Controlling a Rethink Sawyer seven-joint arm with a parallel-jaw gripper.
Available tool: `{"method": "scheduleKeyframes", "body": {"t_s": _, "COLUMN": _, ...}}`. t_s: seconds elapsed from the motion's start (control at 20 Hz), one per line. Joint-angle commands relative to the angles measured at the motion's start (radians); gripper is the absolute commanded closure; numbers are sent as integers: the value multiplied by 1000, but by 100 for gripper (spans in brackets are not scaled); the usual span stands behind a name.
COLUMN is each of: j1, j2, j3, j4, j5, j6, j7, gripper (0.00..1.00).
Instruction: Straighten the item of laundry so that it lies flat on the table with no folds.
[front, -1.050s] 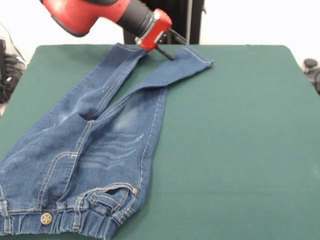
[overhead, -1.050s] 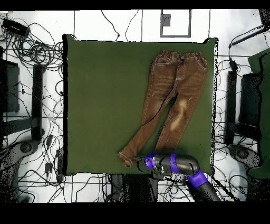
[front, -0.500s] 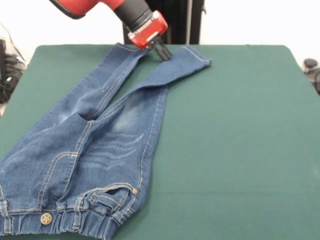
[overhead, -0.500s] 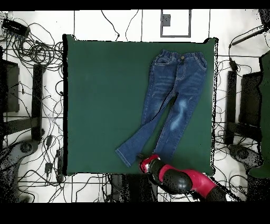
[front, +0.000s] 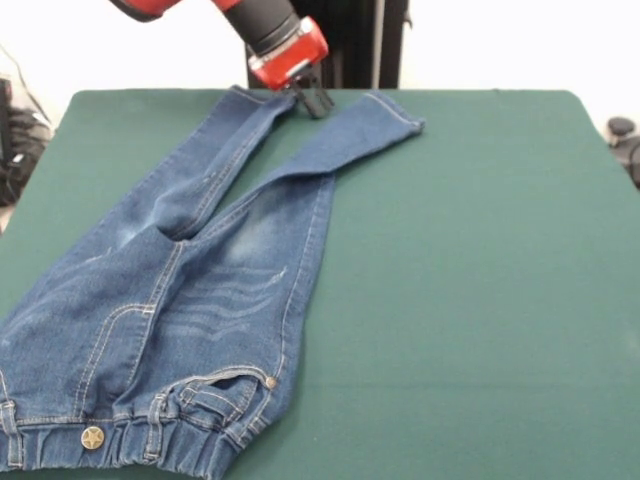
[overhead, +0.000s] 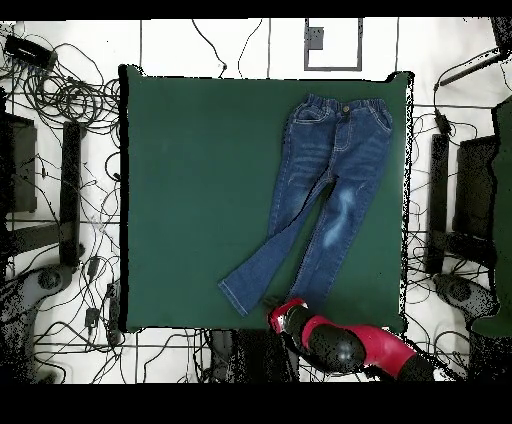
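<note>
The item of laundry, a pair of blue denim jeans (front: 210, 270), lies on the table (front: 470, 260). Its gathered waistband and metal button are at the near left corner. Both legs run toward the far edge. One leg slants right, away from the other, and ends in a hem near the far middle. In the overhead view the jeans (overhead: 333, 190) fill the right part of the green table (overhead: 190, 200). My gripper (front: 315, 101) hangs just above the gap between the two hems, apart from the cloth. From overhead, the gripper (overhead: 283, 314) is at the table's bottom edge, by the hems.
Cables, dark stands and boxes crowd the floor on every side of the table (overhead: 60, 180). The jeans' waistband reaches the table's near edge in the front view, and the hems lie close to the far edge.
The gripper has moved away from the slanted leg's hem and drawn back left toward the far edge. The jeans have stayed almost still.
</note>
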Motion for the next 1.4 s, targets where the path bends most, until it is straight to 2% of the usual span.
{"method": "scheduleKeyframes", "body": {"t_s": 0.05, "j1": 79, "j2": -53, "j3": -43, "j4": -68, "j5": 63, "j6": -74, "j7": 207, "gripper": 0}}
{"method": "scheduleKeyframes", "body": {"t_s": 0.2, "j1": 124, "j2": -152, "j3": -43, "j4": -13, "j5": 128, "j6": -67, "j7": 240, "gripper": 0}}
{"method": "scheduleKeyframes", "body": {"t_s": 0.4, "j1": 262, "j2": -283, "j3": -92, "j4": 32, "j5": 210, "j6": -139, "j7": 334, "gripper": 0}}
{"method": "scheduleKeyframes", "body": {"t_s": 0.55, "j1": 372, "j2": -338, "j3": -136, "j4": 31, "j5": 285, "j6": -184, "j7": 380, "gripper": 0}}
{"method": "scheduleKeyframes", "body": {"t_s": 0.85, "j1": 541, "j2": -396, "j3": -202, "j4": -32, "j5": 431, "j6": -192, "j7": 386, "gripper": 0}}
{"method": "scheduleKeyframes", "body": {"t_s": 1.2, "j1": 642, "j2": -426, "j3": -236, "j4": -82, "j5": 552, "j6": -151, "j7": 370, "gripper": 0}}
{"method": "scheduleKeyframes", "body": {"t_s": 1.4, "j1": 671, "j2": -448, "j3": -253, "j4": -87, "j5": 592, "j6": -133, "j7": 353, "gripper": 0}}
